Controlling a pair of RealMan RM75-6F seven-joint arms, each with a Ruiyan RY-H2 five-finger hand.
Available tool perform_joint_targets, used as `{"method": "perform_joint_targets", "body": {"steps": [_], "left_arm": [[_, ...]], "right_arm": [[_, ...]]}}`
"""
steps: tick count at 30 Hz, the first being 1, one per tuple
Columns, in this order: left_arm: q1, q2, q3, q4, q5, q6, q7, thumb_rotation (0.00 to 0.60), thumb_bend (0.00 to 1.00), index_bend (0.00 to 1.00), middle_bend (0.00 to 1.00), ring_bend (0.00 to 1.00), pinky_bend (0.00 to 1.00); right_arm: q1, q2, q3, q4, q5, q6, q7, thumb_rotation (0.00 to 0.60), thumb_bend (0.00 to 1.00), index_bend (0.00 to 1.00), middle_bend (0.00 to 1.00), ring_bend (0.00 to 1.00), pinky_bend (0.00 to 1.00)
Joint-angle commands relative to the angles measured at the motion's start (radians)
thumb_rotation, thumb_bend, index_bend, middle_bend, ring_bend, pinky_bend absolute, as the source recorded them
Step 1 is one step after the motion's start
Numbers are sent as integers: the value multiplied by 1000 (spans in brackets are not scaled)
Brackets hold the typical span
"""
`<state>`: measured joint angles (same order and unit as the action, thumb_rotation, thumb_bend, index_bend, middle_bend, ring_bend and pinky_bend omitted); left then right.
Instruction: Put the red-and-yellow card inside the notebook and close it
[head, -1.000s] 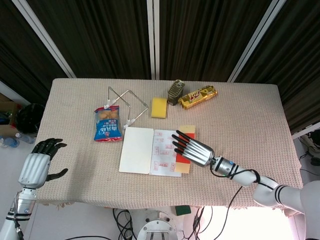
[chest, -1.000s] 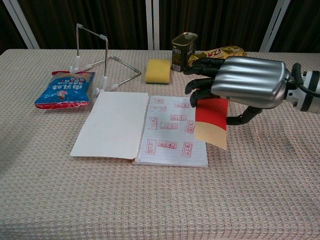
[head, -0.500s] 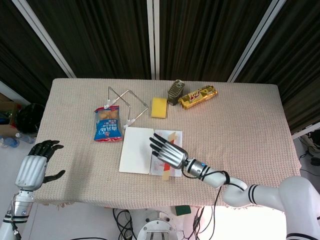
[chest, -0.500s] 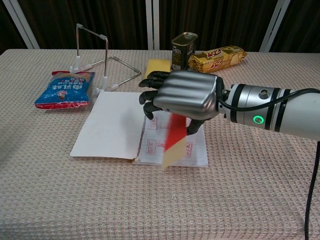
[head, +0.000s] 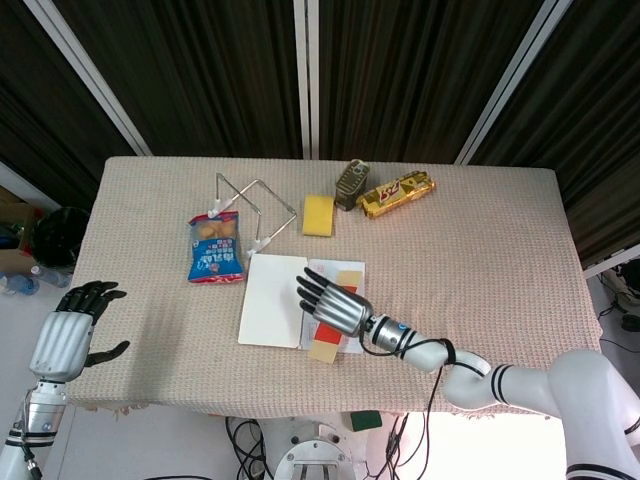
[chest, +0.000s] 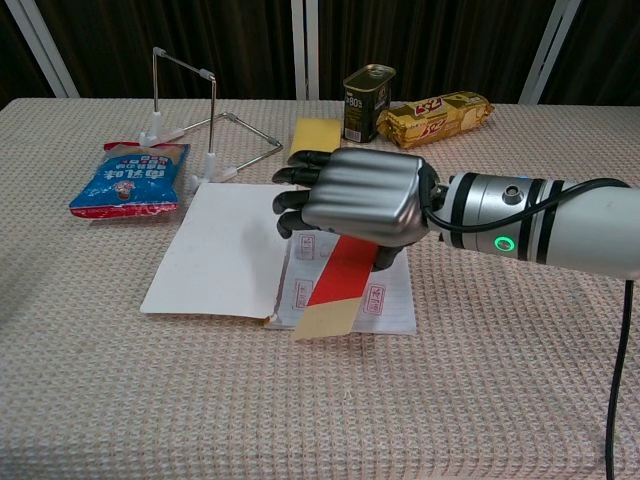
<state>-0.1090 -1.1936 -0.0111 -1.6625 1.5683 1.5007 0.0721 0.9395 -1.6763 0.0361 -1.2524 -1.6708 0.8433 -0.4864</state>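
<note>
Right hand (head: 333, 309) (chest: 362, 196) reaches in from the right, palm down, over the right page of the open notebook (head: 270, 314) (chest: 225, 250); fingers (chest: 298, 183) point left toward the spine. It holds the card (head: 327, 339) (chest: 336, 285) under the palm, thumb side below, upper end showing past the hand's far side in head view. Card slants down toward the near edge of the table (head: 480, 250) (chest: 480, 400): red part over the stamped page, yellow end sticking out past the notebook's near edge. Cannot tell whether the card's free end touches page or cloth. Notebook lies open and flat, blank cover leaf on the left, page with red stamps on the right. Left hand (head: 68, 335) hangs off the table's left edge, holding nothing, fingers loosely spread and slightly curled, thumb out; seen only in head view. Behind the notebook: wire stand (head: 252, 212) (chest: 195, 115), blue snack bag (head: 216, 250) (chest: 131, 178) to its left, yellow sponge (head: 318, 215) (chest: 314, 134) partly hidden by the hand in chest view, tin can (head: 350, 182) (chest: 368, 103), gold wrapped bar (head: 397, 194) (chest: 436, 112) just right of the can.
</note>
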Motion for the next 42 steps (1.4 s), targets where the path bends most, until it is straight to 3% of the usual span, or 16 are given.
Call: {"method": "perform_joint_targets", "body": {"steps": [1,7,24,34,42], "left_arm": [[0,-1,0,0,-1,-1,-1,600,39,282,212,163,208],[-1,-3,0,1,-4,-6,-2,600,39,282,212,163,208],[1,0,-1,4,-14,-13,-6,600,39,282,213,163,209],[3,-1,0,9,-16,-13,-11,600,38,282,212,163,208],[-1,2,-3,2,-14,-16,-4,600,39,282,212,163,208]], "right_arm": [[4,-7,-5,29,-20,26,12,600,255,146,75,0,0],[23,-55,1,119,-38,50,58,600,244,96,55,0,0],[122,-174,4,317,-102,77,120,600,244,81,49,0,0],[126,-131,-26,325,-104,73,148,600,220,79,47,0,0],[106,-43,-40,205,-89,74,124,600,217,72,45,0,0]]}}
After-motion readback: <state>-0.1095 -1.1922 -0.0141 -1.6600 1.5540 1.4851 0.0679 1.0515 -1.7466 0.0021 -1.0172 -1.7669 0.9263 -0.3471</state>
